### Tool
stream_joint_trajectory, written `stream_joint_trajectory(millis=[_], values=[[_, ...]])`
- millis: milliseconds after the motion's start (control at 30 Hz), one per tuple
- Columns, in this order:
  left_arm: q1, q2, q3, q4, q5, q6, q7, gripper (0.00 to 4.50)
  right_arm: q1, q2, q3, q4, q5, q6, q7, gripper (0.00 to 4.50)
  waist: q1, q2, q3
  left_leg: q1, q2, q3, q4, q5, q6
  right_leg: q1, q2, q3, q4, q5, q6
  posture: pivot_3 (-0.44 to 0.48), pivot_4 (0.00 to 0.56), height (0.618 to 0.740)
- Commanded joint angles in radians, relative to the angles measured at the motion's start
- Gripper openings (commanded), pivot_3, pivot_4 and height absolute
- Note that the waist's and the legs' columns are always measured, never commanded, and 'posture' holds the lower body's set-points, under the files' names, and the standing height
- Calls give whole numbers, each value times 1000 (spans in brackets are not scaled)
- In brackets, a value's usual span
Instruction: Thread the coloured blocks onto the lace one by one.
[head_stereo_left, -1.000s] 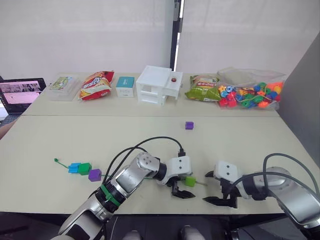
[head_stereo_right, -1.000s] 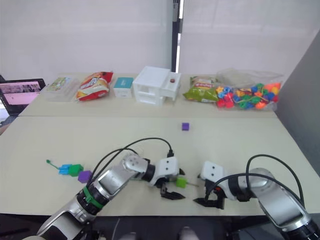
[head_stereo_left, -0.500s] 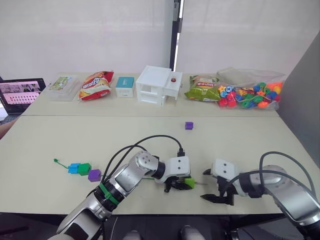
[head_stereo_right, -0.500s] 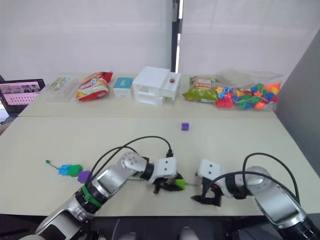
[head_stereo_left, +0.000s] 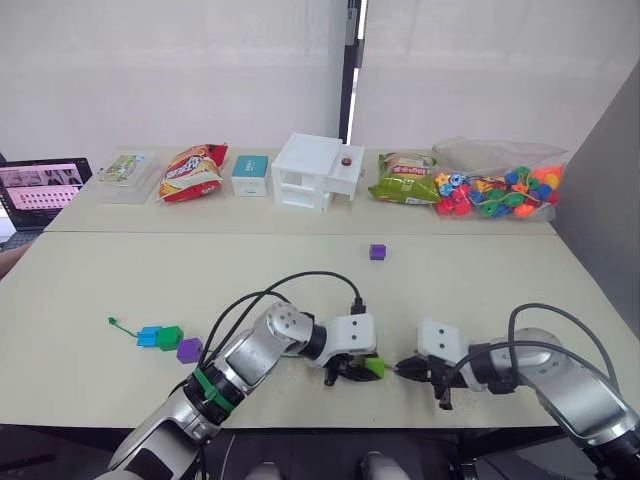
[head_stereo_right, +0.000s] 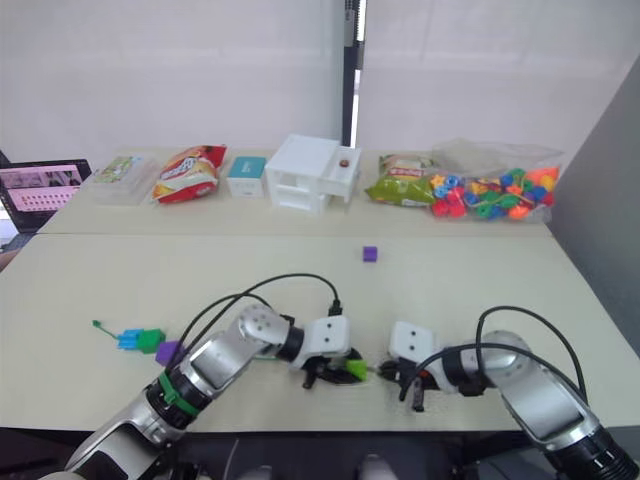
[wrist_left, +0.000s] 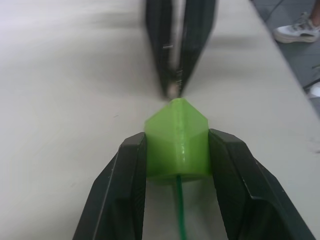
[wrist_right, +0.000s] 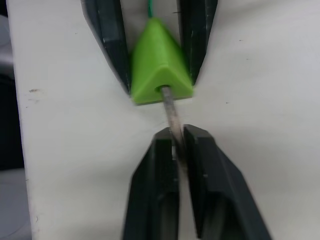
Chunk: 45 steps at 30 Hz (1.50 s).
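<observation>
My left gripper (head_stereo_left: 360, 370) is shut on the light green block (wrist_left: 176, 145) near the table's front edge, with the green lace (wrist_left: 179, 205) running into the block's back. The lace's grey tip (wrist_right: 170, 107) sticks out of the block's other side. My right gripper (wrist_right: 178, 132) is shut on that tip, just right of the block. Far to the left, the blue block (head_stereo_left: 148, 336), dark green block (head_stereo_left: 169, 337) and a purple block (head_stereo_left: 189, 350) lie together by the lace's knotted end (head_stereo_left: 113, 322). Another purple block (head_stereo_left: 378, 252) sits alone further back.
Along the back edge stand a laptop (head_stereo_left: 40, 185), a clear box (head_stereo_left: 125, 172), snack bags (head_stereo_left: 192, 170), a white box (head_stereo_left: 318, 170) and a clear bag of beads (head_stereo_left: 500, 190). A black cable (head_stereo_left: 300, 285) loops over my left arm.
My left gripper closed on the light green block. My right gripper moved left to the block and shut on the lace's tip.
</observation>
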Motion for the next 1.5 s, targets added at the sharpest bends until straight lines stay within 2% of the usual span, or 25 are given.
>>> stream_joint_trajectory(millis=[33, 133, 200, 400, 533, 667, 800, 967, 1067, 1233, 1267, 1400, 1467, 1500], values=[[30, 28, -11, -15, 8, 18, -23, 1349, 10, -23, -3, 40, -44, 5, -18, 0, 0, 0, 0, 0, 0, 0, 0, 0, 0, 0, 0, 0, 0, 0, 0, 0, 150, 740], [43, 70, 20, -38, 3, 24, -30, 1349, -12, -13, 4, 24, -38, 5, -12, 0, 0, 0, 0, 0, 0, 0, 0, 0, 0, 0, 0, 0, 0, 0, 0, 0, 150, 740], [64, 138, 63, -69, -6, 25, -44, 1349, -37, -9, 16, -3, -29, 13, -2, 0, -10, 0, 0, 0, 0, 0, 0, 0, 0, -1, 0, 0, 0, 0, 0, 0, 150, 740], [182, 454, 212, -177, -64, -27, -170, 1349, -96, -2, 43, -58, -11, 59, 17, 0, -31, 1, 0, 1, 2, 0, -3, 0, 0, -4, 2, 0, 4, 0, -1, 0, 150, 740], [269, 632, 309, -114, -66, -143, -224, 1349, -128, 9, 60, -65, -8, 73, 29, 0, -28, 2, 1, 1, 2, 1, -3, 0, 0, -4, 1, 0, 3, 0, -1, 0, 150, 740], [342, 736, 380, 2, -50, -283, -247, 1349, -148, 18, 72, -53, -13, 71, 33, 0, -25, 3, 2, 0, 2, 1, -3, 0, 0, -5, 1, 0, 3, -1, -1, 0, 150, 740], [426, 806, 444, 114, -45, -409, -262, 1349, -159, 21, 78, -34, -18, 55, 47, 0, -35, 3, 2, 2, 3, 3, -5, 0, 0, -5, 1, 0, 3, -1, -2, 0, 150, 740], [465, 809, 483, 146, -30, -474, -234, 1349, -166, 23, 84, -19, -22, 43, 63, 0, -44, 5, 2, 7, 4, 5, -14, 0, 0, -5, 1, 1, 5, -3, -5, 0, 150, 740], [476, 800, 504, 147, -43, -474, -225, 1349, -171, 23, 85, -15, -22, 40, 70, 0, -47, 7, 2, 8, 4, 5, -15, 0, 0, -5, 1, 1, 5, -3, -5, 0, 150, 740], [457, 764, 555, 42, -162, -356, -243, 1349, -180, 30, 94, -12, -23, 44, 72, 0, -47, 8, 3, 8, 4, 5, -15, 0, 0, -5, 1, 1, 5, -3, -5, 0, 150, 740], [447, 760, 566, 11, -195, -314, -250, 2396, -182, 31, 96, -12, -25, 45, 72, 0, -46, 8, 3, 7, 4, 5, -15, 0, 0, -5, 1, 1, 5, -4, -5, 0, 150, 740], [416, 757, 592, -67, -249, -225, -259, 3654, -187, 35, 102, -15, -23, 54, 71, 0, -38, 6, 5, 4, 3, 4, -15, 0, 0, -7, 0, 1, 5, -4, -5, 0, 150, 740], [371, 750, 614, -136, -329, -121, -263, 4359, -191, 40, 108, -19, -22, 63, 71, 0, -31, 5, 5, -2, 3, 4, -13, 0, 0, -12, 0, 0, 5, -4, -5, 0, 150, 740], [356, 747, 620, -158, -357, -81, -263, 4470, -193, 41, 110, -20, -21, 65, 72, 0, -27, 4, 5, -7, 3, 3, -11, 0, 0, -17, 0, 0, 7, -3, -5, 0, 150, 740]])
